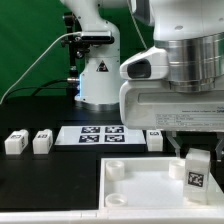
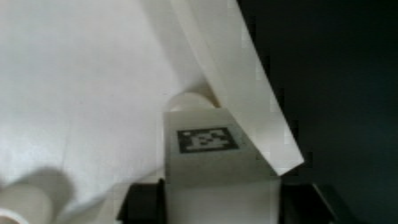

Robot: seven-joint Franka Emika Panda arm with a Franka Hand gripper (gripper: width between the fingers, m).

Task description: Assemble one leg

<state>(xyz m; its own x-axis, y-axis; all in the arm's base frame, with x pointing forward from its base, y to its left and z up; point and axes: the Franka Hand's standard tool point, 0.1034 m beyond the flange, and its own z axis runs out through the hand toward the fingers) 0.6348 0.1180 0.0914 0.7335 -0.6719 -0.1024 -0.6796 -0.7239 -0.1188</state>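
A white square-section leg (image 1: 197,171) with a black-and-white tag on its face is held upright between my fingers over the large white panel (image 1: 140,186), near the corner on the exterior view's right. My gripper (image 1: 197,152) is shut on it from above. In the wrist view the leg (image 2: 215,150) fills the middle between my dark fingers (image 2: 150,205), gripper (image 2: 221,203), with the panel (image 2: 89,90) and its raised edge beneath. I cannot tell whether the leg's foot touches the panel.
Two loose legs (image 1: 15,142) (image 1: 41,141) lie on the exterior view's left and another (image 1: 154,139) behind the panel. The marker board (image 1: 97,135) lies between them. Round sockets (image 1: 116,170) (image 2: 27,200) show at the panel's corners. The robot base (image 1: 98,75) stands behind.
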